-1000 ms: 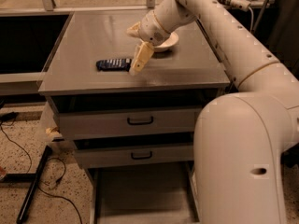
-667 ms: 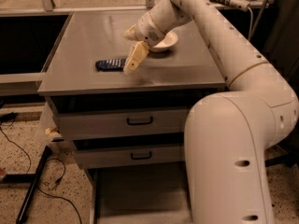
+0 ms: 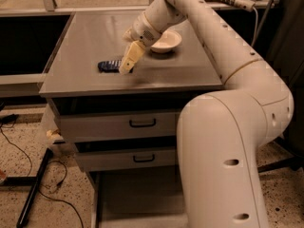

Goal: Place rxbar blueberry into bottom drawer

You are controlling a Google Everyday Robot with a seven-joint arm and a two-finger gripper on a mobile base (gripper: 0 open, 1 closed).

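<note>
The rxbar blueberry (image 3: 109, 65), a small dark navy bar, lies flat on the grey cabinet top (image 3: 85, 42) left of centre. My gripper (image 3: 128, 64) points down at the bar's right end, touching or just above it; contact is not clear. The bottom drawer (image 3: 137, 198) is pulled out below the cabinet front, a shallow grey tray partly hidden by my arm's base.
A cream bowl (image 3: 165, 41) stands on the cabinet top just right of the gripper. Two upper drawers with black handles (image 3: 142, 123) (image 3: 144, 158) are shut. My large white arm body (image 3: 223, 146) fills the right foreground. Cables and a black bar (image 3: 33, 184) lie on the floor at left.
My gripper has moved a little left and down, closer to the bar's right end. The bar and bowl have not moved.
</note>
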